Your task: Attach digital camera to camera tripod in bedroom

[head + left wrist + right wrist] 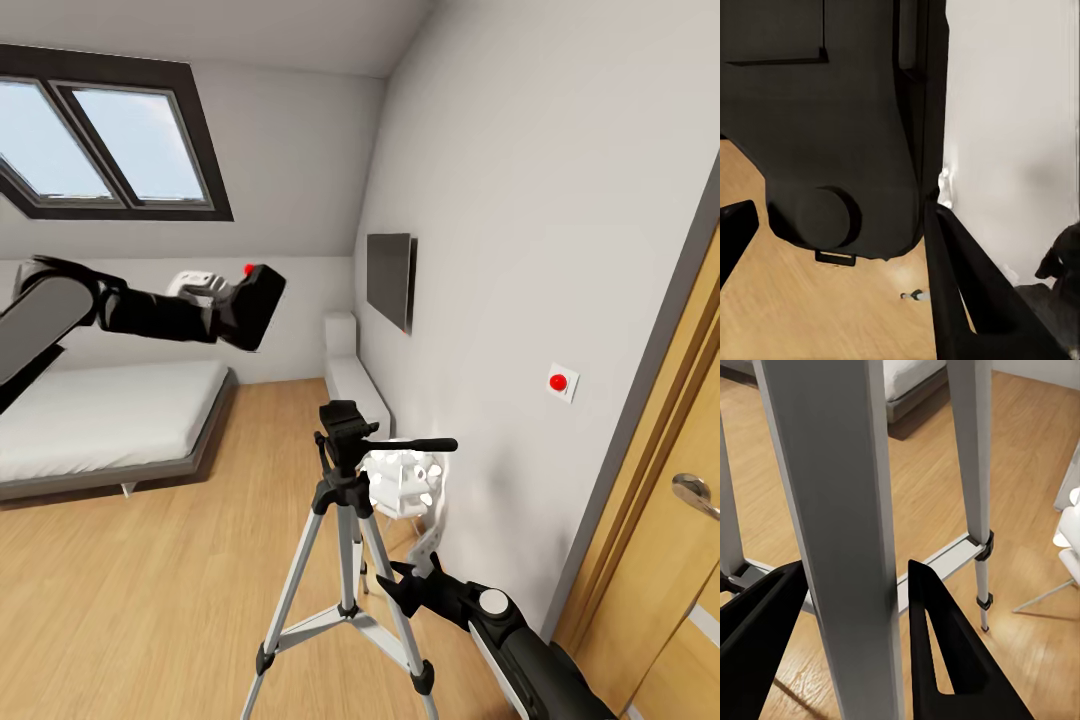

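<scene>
My left gripper (240, 300) is raised to the upper left of the tripod and is shut on the digital camera (258, 298), a black box with a red button on top. In the left wrist view the camera body (832, 135) fills the space between the fingers (967, 292). The camera tripod (345, 480) stands on the wood floor in the middle, its black head and pan handle (420, 445) below and to the right of the camera. My right gripper (405, 585) is low beside the tripod. In the right wrist view its fingers (945, 645) press on both sides of a silver tripod leg (840, 547).
A low grey bed (110, 420) lies at the left. A white ball-cluster lamp (405, 480) stands just behind the tripod by the right wall. That wall carries a dark screen (390, 280) and a red switch (560, 382). A wooden door (680, 540) is at the far right.
</scene>
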Motion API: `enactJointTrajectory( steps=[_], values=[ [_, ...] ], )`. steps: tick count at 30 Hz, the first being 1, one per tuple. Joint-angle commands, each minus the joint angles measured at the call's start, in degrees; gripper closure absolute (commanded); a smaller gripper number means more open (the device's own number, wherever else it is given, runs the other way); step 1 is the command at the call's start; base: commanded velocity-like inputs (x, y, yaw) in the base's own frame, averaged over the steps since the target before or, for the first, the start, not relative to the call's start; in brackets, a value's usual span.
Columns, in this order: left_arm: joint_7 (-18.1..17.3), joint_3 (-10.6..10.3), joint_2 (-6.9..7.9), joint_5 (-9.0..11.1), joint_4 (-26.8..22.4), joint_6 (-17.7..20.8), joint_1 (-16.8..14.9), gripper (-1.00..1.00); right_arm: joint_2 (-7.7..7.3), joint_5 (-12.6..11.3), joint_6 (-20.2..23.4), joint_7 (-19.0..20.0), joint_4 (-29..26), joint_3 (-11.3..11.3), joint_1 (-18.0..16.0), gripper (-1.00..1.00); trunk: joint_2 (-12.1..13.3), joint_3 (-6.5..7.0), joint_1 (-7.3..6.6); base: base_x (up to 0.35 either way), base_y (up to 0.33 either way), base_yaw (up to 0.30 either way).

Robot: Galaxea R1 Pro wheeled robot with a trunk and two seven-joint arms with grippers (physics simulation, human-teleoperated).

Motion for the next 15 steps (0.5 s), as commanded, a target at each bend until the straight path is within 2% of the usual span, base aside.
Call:
enactJointTrajectory(
  steps=[1,2,5,7,8,11,12,13,14,15],
  values=[
    [-1.2,-0.1,0.38,-0.1,-0.3,0.0,-0.1,1.0,-0.03,1.9,0.2,0.1,0.5,0.1,0.0,1.0,0.0,-0.05,0.04,0.0,0.0,0.0],
    [-5.9,-0.1,0.91,-1.0,-0.3,0.0,-0.3,1.0,-0.06,1.9,0.2,0.1,0.5,0.1,0.1,1.0,0.0,-0.05,0.04,0.0,0.0,0.0],
    [-15.0,-0.2,1.41,-2.8,1.5,0.0,-0.4,1.0,-0.03,1.9,0.2,0.1,0.5,0.1,0.1,1.0,0.0,-0.05,0.04,0.0,0.0,0.0],
    [-21.2,-0.3,1.5,-6.1,2.7,0.0,-0.4,1.0,-0.03,1.8,0.3,0.1,0.5,0.1,0.1,1.0,0.0,-0.05,0.04,0.0,0.0,0.0],
    [-24.2,-0.3,1.49,-8.6,3.1,0.0,-0.5,1.0,-0.02,1.8,0.3,0.1,0.5,0.1,0.1,1.0,0.0,-0.05,0.04,0.0,0.0,0.0],
    [-33.5,-0.3,1.23,-18.1,3.9,0.0,-1.0,1.0,-0.02,1.8,0.3,0.1,0.5,0.1,0.1,1.0,0.0,-0.05,0.04,0.0,0.0,0.0],
    [-39.9,-0.3,0.45,-24.8,4.3,0.0,-1.7,1.0,-0.02,1.9,0.3,0.1,0.5,0.1,0.1,1.0,0.0,-0.05,0.04,0.0,0.0,0.0],
    [-42.7,-0.3,-0.16,-28.1,4.6,0.0,-2.1,1.0,-0.02,1.9,0.3,0.1,0.5,0.1,0.1,1.0,0.0,-0.05,0.04,0.0,0.0,0.0],
    [-42.7,-0.3,-0.16,-28.1,4.6,0.0,-2.1,1.0,-0.02,1.9,0.3,0.1,0.5,0.1,0.1,1.0,0.0,-0.05,0.04,0.0,0.0,0.0],
    [-45.1,-0.3,-0.85,-31.1,4.8,0.0,-2.4,1.0,-0.01,1.9,0.3,0.1,0.5,0.1,0.1,1.0,0.0,-0.05,0.04,0.0,0.0,0.0]
  ],
)
